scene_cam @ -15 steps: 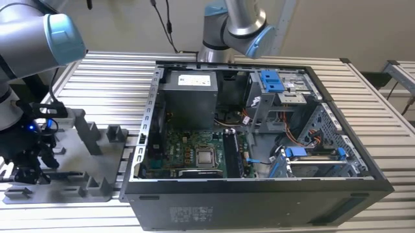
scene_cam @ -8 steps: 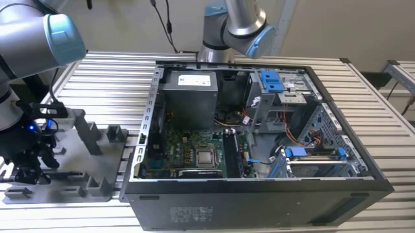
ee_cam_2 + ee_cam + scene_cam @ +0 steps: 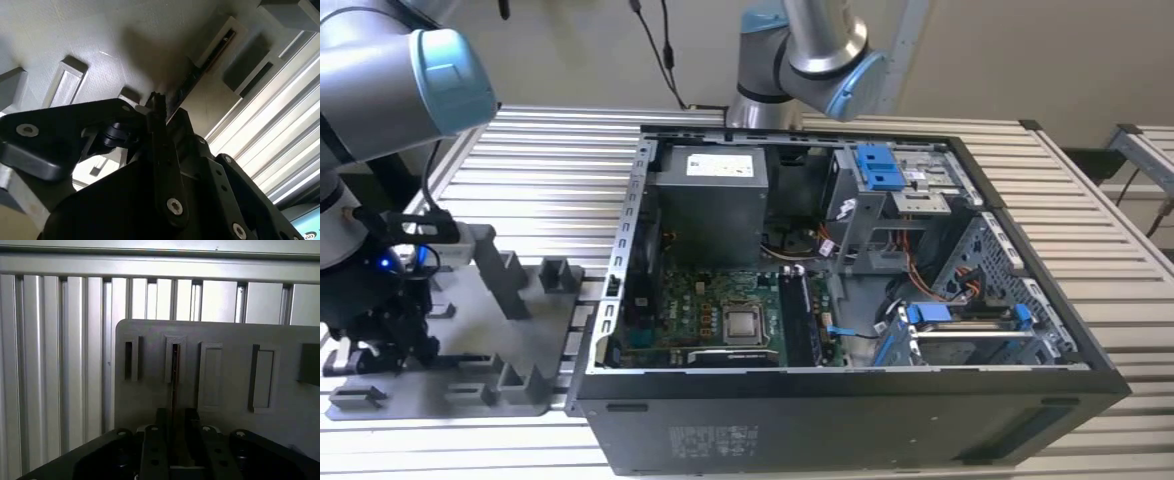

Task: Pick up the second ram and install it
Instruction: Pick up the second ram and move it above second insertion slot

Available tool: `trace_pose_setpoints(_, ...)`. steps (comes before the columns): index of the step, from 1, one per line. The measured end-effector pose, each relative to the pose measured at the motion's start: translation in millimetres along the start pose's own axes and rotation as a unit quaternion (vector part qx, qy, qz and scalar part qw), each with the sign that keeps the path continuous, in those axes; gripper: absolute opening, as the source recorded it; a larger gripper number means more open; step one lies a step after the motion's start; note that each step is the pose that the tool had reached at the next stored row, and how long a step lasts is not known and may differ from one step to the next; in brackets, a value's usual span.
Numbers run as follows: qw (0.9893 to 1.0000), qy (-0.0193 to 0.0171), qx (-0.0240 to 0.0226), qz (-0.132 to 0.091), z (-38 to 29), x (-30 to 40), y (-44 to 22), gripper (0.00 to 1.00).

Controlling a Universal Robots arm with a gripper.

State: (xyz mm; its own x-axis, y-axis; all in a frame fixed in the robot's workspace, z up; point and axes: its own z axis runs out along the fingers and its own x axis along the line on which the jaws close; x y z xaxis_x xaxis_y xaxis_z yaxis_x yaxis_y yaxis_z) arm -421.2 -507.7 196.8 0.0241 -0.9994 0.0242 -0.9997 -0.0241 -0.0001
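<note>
A: While straddling the second ram (image 3: pixel 174 372), stood on edge in 1 slot of the grey holder plate (image 3: pixel 230 390), keep the gripper (image 3: pixel 175 417) centred.
B: Jaws apart, 1 on either side, clear of the board?
A: Seems so, judging from the first wrist view. Close slowly and evenly on both flat faces.
B: Any risk?
A: Skewed contact, then a tilted or jammed board. Stay square to the slot.

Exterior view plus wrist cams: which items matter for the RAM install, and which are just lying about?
Job: thin dark memory stick standing edge-on in the grey plastic holder plate; black gripper, open astride it; open black computer case with green motherboard.
Idle: grey robot arm behind the case; ribbed aluminium table.
</note>
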Motion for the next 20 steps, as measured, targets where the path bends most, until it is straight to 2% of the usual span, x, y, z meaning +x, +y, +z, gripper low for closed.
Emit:
trace_pose_setpoints(1,1.0,0.0,0.0,0.0,0.0,0.0,0.0,0.27)
trace_pose_setpoints(3,1.0,0.0,0.0,0.0,0.0,0.0,0.0,0.15)
trace_pose_setpoints(20,1.0,0.0,0.0002,0.0,-0.4,0.0,0.1,0.14)
